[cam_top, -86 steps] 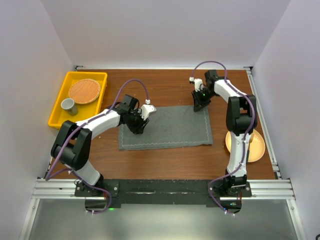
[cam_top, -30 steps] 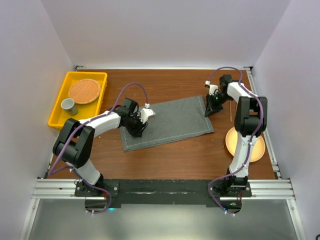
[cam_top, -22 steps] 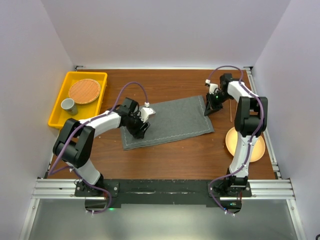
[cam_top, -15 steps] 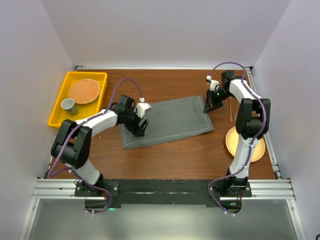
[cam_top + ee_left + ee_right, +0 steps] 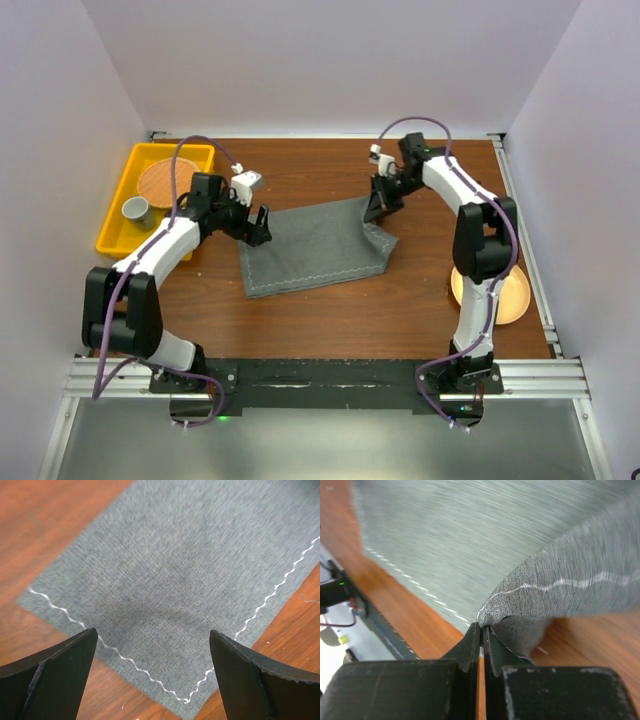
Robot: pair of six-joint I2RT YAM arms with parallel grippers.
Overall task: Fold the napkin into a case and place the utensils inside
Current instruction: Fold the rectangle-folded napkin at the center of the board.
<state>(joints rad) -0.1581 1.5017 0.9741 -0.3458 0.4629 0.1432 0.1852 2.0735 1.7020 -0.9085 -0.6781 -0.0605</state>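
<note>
right tool (image 5: 481, 630) pinches napkin (image 5: 305, 250) corner — left tool (image 5: 152, 645) gapes empty; tray (image 5: 112, 232), plate (image 5: 515, 295) aside.

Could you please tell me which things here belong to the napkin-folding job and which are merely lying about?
Job: dark grey rectangular fabric napkin, one corner pinched by the shut right gripper; open left gripper over another corner. No cutlery shows.
Lying about: yellow plastic tray, round orange woven mat, small grey cup, round yellow-orange plate.
</note>
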